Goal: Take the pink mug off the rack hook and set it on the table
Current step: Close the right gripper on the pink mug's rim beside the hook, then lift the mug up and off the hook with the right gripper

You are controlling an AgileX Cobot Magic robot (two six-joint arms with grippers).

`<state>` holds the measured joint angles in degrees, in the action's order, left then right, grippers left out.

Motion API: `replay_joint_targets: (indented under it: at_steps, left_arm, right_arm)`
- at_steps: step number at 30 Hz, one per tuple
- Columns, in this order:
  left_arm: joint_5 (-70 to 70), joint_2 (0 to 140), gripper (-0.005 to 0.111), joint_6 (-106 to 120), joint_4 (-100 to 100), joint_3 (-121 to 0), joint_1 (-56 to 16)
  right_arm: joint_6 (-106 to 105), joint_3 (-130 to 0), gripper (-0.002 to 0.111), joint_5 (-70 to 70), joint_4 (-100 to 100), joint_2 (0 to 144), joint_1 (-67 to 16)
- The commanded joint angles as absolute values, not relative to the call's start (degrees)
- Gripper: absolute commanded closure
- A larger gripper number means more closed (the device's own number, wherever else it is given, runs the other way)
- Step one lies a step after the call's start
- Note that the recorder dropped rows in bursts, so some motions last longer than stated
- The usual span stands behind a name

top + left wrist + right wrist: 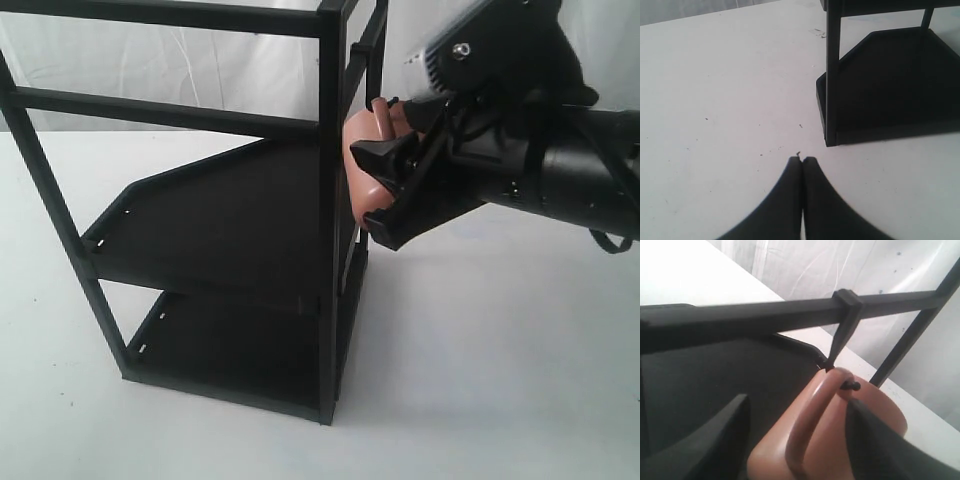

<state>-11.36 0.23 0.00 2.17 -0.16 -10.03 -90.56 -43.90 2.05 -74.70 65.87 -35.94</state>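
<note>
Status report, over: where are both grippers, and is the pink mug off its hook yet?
Left gripper shut, over table. Right gripper open, straddling pink mug. Handle on hook, not yet lifted. Rack bar close above hook.

Mug (pixel 812 440) salmon-pink; rack (pixel 230 220) blk; table (pixel 500 380) plain white

Bright, diffuse light washes your white table (pixel 500 400) almost to glare, with only a faint soft shadow beside the rack (pixel 230 220). The black rack reads to you as a flat silhouette, and all three views look soft and slightly grainy.
</note>
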Motion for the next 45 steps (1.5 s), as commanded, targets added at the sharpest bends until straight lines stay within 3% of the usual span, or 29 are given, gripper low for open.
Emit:
replay_joint_targets:
  at_steps: [1, 7, 11, 19, 22, 27, 45]
  left_arm:
    - [-11.61, 0.0, 0.107, 0.0, 2.5, 0.0, -9.95]
    - [-11.61, 0.0, 0.107, 0.0, 2.5, 0.0, -9.95]
    - [-11.61, 0.0, 0.107, 0.0, 2.5, 0.0, -9.95]
    - [-11.61, 0.0, 0.107, 0.0, 2.5, 0.0, -9.95]
    - [-11.61, 0.0, 0.107, 0.0, 2.5, 0.0, -9.95]
    - [-11.61, 0.0, 0.107, 0.0, 2.5, 0.0, -9.95]
    - [-11.61, 0.0, 0.107, 0.0, 2.5, 0.0, -9.95]
  right_arm:
    - [-91.25, -45.22, 0.055, -1.35, -75.37, 68.7, -37.47]
    - [-90.8, -45.45, 0.058, -6.74, -75.37, 70.03, -38.21]
    - [-90.58, -45.45, 0.067, -7.76, -75.37, 70.14, -38.21]
    - [-90.58, -46.22, 0.069, -7.92, -75.01, 71.52, -38.21]
    - [-89.25, -46.22, 0.088, -8.2, -75.01, 71.52, -38.21]
    - [-89.25, -46.22, 0.108, -8.29, -75.01, 71.52, -38.21]
    - [-87.68, -46.22, 0.108, -12.46, -75.01, 70.21, -38.21]
